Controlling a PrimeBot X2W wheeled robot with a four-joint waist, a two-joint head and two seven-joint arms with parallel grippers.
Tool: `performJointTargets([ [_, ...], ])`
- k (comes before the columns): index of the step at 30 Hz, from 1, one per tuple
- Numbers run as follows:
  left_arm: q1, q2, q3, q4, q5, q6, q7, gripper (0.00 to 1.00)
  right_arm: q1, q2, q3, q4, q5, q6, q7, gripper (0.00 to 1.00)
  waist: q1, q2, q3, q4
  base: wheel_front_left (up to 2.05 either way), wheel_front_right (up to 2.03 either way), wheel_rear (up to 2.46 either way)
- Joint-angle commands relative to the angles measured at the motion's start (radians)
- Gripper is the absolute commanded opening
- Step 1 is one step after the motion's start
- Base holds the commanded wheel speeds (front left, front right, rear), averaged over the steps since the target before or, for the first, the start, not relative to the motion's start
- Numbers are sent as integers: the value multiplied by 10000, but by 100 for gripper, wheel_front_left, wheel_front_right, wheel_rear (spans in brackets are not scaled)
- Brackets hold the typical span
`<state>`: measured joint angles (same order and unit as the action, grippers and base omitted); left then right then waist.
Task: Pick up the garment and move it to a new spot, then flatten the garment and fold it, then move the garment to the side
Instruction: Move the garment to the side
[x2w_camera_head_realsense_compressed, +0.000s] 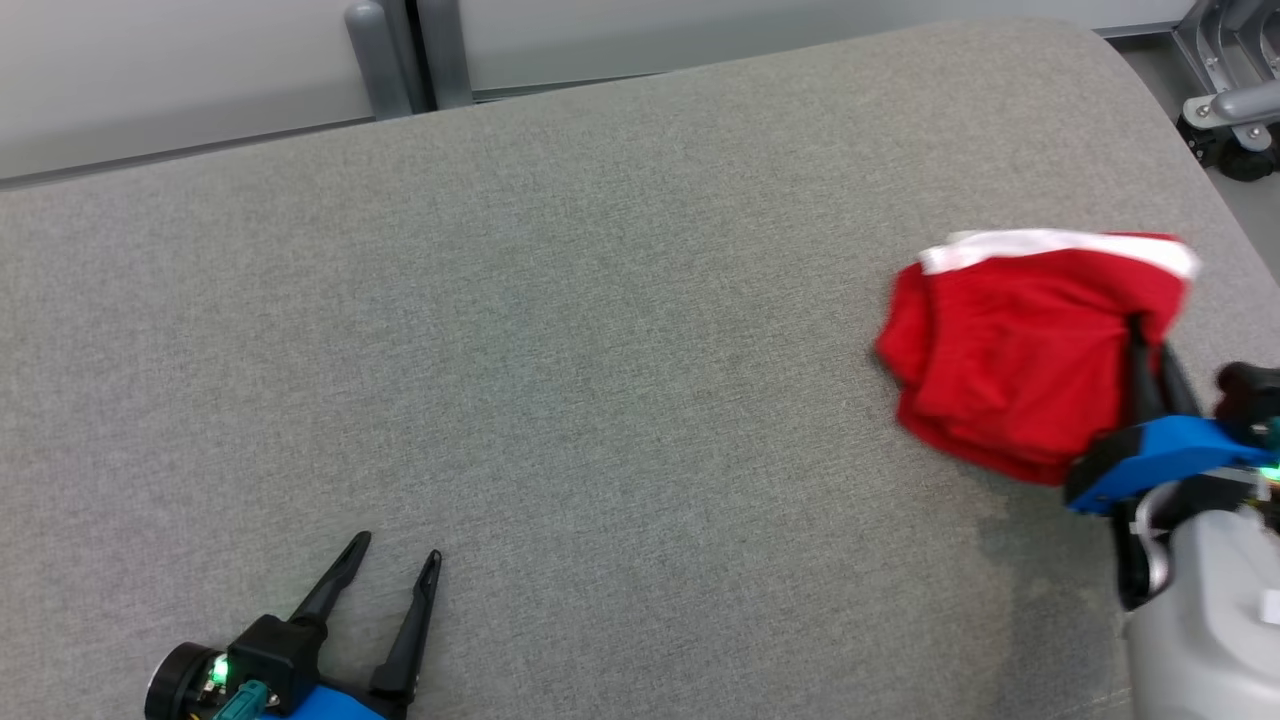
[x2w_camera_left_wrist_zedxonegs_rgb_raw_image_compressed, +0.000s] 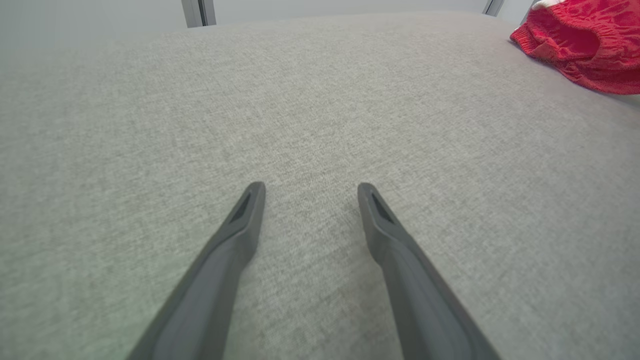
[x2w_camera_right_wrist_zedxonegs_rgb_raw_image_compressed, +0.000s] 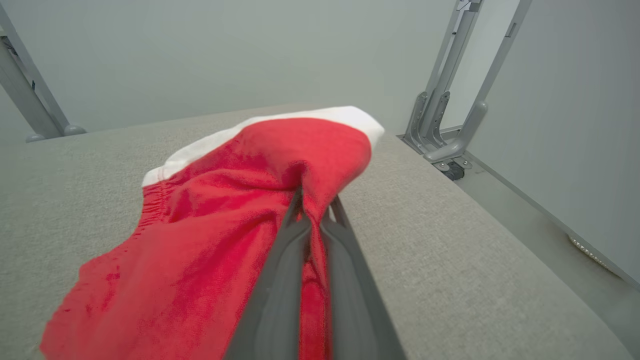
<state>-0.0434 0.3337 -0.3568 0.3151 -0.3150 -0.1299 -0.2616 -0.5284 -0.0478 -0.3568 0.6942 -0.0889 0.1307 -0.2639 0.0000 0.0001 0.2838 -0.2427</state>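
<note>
Probably lab test bay — bare pale wall panels (x2w_camera_head_realsense_compressed: 180, 70), grey metal frame posts (x2w_camera_head_realsense_compressed: 375, 60), fabric-covered worktable (x2w_camera_head_realsense_compressed: 560, 350).

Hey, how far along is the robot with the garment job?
Done: the right tool is shut on the red garment, at the right of the grey surface. In hand: the move to the side; the garment is folded. Left: finishing the move aside, letting go. The left tool sits open, apart from it.
</note>
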Motion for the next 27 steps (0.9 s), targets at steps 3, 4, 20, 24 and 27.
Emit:
performJointTargets([
  [3, -75, 192, -8, -116, 40, -14, -43, 100, -236, -51, -1309, -177, -328, -1, -5, 0, 0, -1, 121, 58, 0, 0, 0],
  [4, -87, 247, -8, -143, 35, -14, -43, 100, -276, -61, -1831, -223, -389, -1, -6, 0, 0, -1, 156, 70, 0, 0, 0],
  [20, -92, 543, 85, -62, -91, 6, -10, 100, -628, -51, -5226, 361, -1476, 0, -8, 100, 0, -1, 317, 177, 0, 0, 0],
  [24, -120, 220, 280, -58, -114, 5, -22, 100, -256, -44, -4513, -678, -1232, -1, -4, 100, 0, -1, 43, 187, 0, 0, 0],
  [27, -132, -19, 462, 50, -79, 5, -25, 100, 41, -34, -3755, -1465, -815, 0, -3, 100, 0, -1, -209, 205, 0, 0, 0],
])
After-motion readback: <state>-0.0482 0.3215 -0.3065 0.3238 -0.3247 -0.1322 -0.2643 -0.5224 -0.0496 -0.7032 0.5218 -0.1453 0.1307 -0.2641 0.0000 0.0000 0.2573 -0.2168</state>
